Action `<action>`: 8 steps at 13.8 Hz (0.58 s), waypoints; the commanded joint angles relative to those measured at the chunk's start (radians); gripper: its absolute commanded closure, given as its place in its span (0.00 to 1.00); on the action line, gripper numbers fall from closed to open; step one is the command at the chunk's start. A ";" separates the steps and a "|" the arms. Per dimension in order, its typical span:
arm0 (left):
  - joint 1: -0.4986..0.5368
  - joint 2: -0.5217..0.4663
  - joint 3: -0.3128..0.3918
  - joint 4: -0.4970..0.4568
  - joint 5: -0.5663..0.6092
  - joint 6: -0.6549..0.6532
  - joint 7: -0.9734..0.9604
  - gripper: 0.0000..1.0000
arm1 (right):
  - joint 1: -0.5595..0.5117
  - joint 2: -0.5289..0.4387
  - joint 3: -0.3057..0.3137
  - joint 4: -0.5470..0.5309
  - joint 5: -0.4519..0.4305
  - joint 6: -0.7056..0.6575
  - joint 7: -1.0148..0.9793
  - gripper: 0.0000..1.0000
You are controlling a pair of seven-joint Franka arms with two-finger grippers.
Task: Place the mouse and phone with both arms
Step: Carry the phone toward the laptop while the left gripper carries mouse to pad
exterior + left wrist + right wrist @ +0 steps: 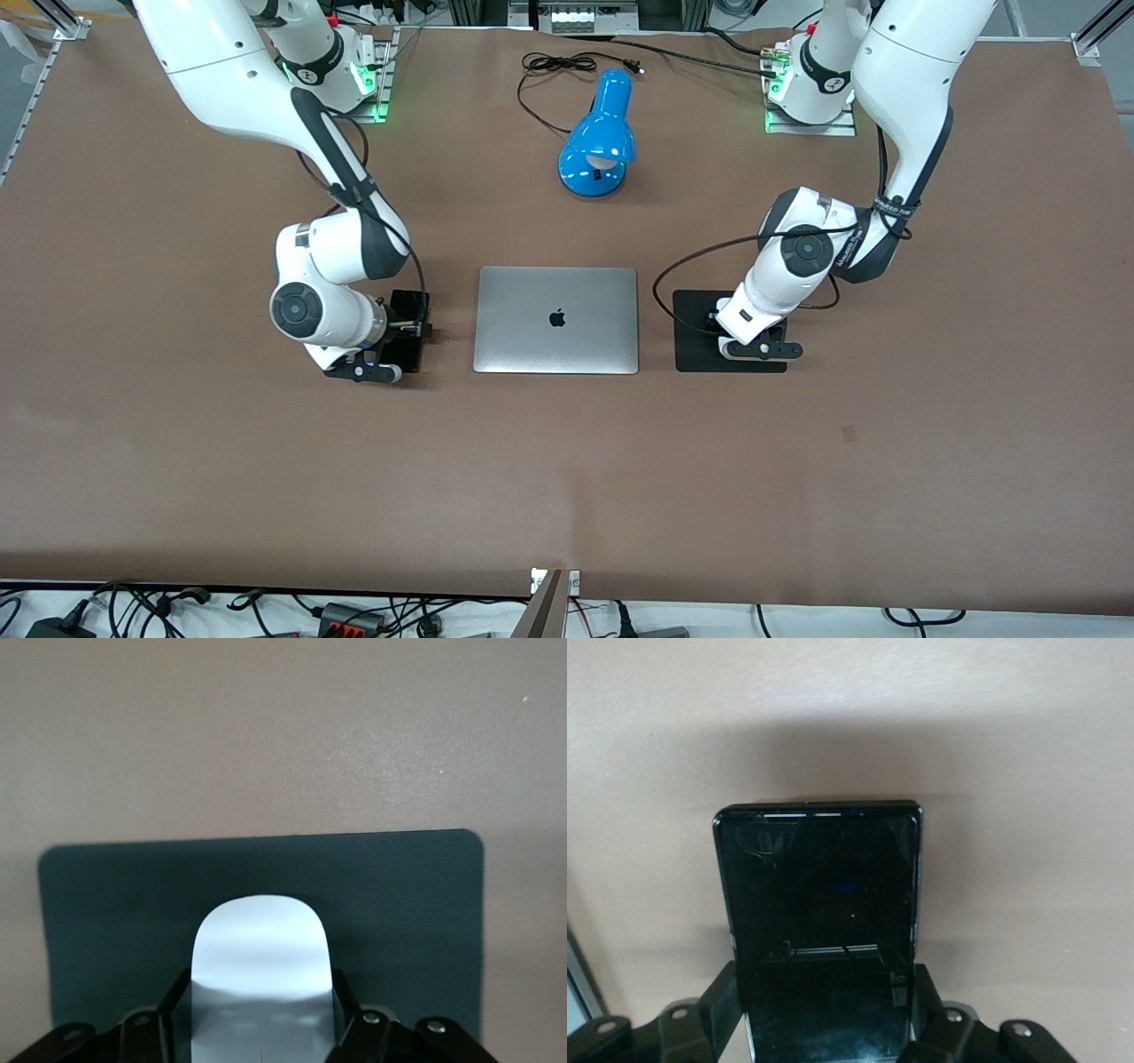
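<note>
The white mouse [260, 943] sits between the fingers of my left gripper [260, 985], which is shut on its sides, low over the matte black pad [407, 904]. In the front view the left gripper [749, 341] is over the pad [695, 354], beside the laptop toward the left arm's end, and the mouse is hidden under the hand. My right gripper [826, 979] is shut on the glossy black phone [819, 886] and holds it flat, low over the brown table. In the front view the phone [409, 306] and right gripper [403, 335] are beside the laptop toward the right arm's end.
A closed silver laptop [556, 319] lies between the two grippers. A blue desk lamp [598, 142] with a black cable [549, 71] lies farther from the front camera, between the arm bases. Brown table [567, 478] spreads wide nearer the front camera.
</note>
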 commanded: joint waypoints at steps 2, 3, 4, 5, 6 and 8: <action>-0.003 -0.002 0.005 0.001 0.069 0.009 -0.080 0.68 | 0.032 0.009 -0.003 0.021 -0.006 0.004 -0.001 0.53; -0.003 -0.002 0.005 0.001 0.071 0.009 -0.082 0.67 | 0.036 0.011 -0.003 0.021 -0.013 0.004 -0.010 0.53; -0.003 -0.001 0.005 0.001 0.072 0.009 -0.080 0.55 | 0.039 0.017 -0.003 0.021 -0.026 0.004 -0.019 0.53; -0.005 0.001 0.005 0.001 0.072 0.009 -0.080 0.36 | 0.041 0.020 -0.003 0.019 -0.029 0.014 -0.021 0.52; -0.005 0.004 0.007 0.001 0.072 0.009 -0.080 0.28 | 0.041 0.021 -0.003 0.019 -0.028 0.024 -0.013 0.29; -0.003 0.002 0.005 0.002 0.072 0.009 -0.080 0.00 | 0.039 0.031 -0.003 0.022 -0.020 0.041 -0.005 0.00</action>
